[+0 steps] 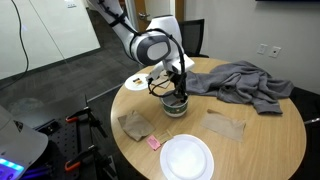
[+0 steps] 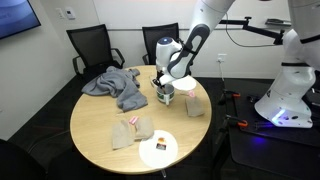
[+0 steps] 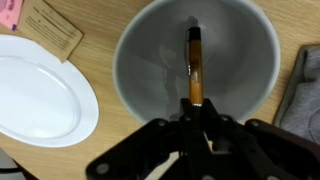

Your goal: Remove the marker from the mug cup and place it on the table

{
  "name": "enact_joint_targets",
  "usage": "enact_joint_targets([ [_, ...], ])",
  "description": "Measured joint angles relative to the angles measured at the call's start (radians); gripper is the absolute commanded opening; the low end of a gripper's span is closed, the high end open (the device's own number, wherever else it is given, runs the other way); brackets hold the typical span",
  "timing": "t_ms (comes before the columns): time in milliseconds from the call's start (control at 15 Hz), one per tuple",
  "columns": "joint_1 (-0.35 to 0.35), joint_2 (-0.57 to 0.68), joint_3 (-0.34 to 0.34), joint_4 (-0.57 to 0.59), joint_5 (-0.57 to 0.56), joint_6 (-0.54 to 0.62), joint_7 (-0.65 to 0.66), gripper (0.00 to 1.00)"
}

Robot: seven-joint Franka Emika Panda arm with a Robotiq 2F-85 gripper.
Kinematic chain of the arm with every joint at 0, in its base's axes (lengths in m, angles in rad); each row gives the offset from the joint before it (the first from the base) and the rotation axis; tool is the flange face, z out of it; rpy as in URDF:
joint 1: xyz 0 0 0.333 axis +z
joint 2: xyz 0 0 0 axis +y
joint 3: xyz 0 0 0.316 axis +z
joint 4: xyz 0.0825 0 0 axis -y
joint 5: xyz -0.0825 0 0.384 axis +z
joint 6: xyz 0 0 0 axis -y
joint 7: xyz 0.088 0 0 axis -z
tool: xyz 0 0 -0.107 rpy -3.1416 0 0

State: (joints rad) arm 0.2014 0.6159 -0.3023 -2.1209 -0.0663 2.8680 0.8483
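Note:
The mug cup (image 3: 135,70) is a pale bowl-like cup that fills the wrist view; it also stands on the table in both exterior views (image 1: 176,107) (image 2: 164,98). The marker (image 3: 194,62), a thin brown-and-dark stick, lies inside the cup and points away from me. My gripper (image 3: 195,106) is lowered into the cup's mouth, with its fingers closed on the marker's near end. In both exterior views the gripper (image 1: 177,93) (image 2: 163,88) hangs straight above the cup. The marker is hidden in those views.
The round wooden table (image 1: 255,150) (image 2: 95,125) carries a grey cloth (image 1: 235,82) (image 2: 115,82), white plates (image 1: 186,157) (image 1: 140,82) (image 3: 40,90) (image 2: 158,150), brown paper napkins (image 1: 135,124) (image 1: 226,124) (image 3: 50,28) and a small pink scrap (image 1: 154,143). Office chairs (image 2: 95,45) stand behind the table.

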Motion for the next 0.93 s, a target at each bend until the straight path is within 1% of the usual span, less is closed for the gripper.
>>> enact_joint_targets([
  [267,0.139,-0.071,-0.147,-0.061,-0.053,0.032,0.026,0.04],
  [400,0.190,-0.128,-0.201,-0.096,-0.086,0.038,0.027,0.04],
  [467,0.205,-0.161,-0.217,-0.113,-0.104,0.038,0.027,0.04],
  [800,0.211,-0.340,-0.218,-0.198,-0.229,0.038,0.023,0.04],
  [933,0.215,-0.407,-0.209,-0.232,-0.244,0.038,-0.011,0.04],
])
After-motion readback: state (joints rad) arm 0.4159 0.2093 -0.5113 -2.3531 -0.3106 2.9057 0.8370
